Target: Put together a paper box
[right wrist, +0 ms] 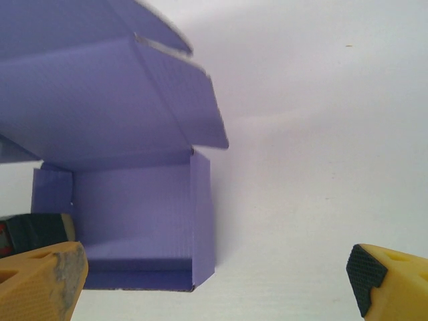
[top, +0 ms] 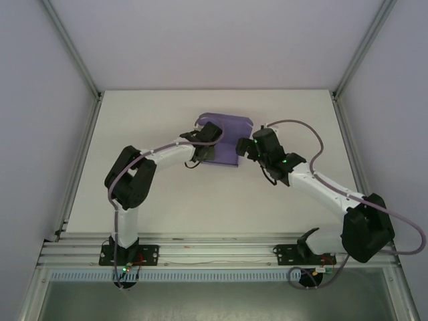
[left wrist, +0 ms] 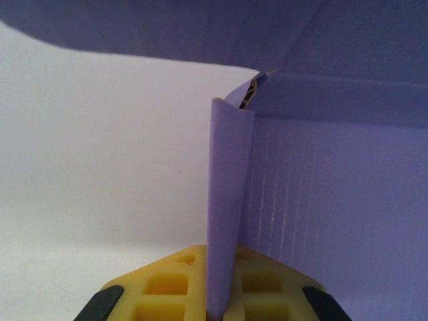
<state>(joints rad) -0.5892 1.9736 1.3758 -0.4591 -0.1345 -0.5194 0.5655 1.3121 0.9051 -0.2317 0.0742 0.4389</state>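
My left gripper [left wrist: 221, 274] pinches a wall of the paper box [left wrist: 334, 221]. I see the right gripper [right wrist: 215, 271] wide open, empty.

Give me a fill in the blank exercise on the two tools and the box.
The left tool is ____ on an upright panel of the paper box.
The right tool stands wide ____, holding nothing.
The box on the white table is coloured ____.
Missing: shut, open, purple.
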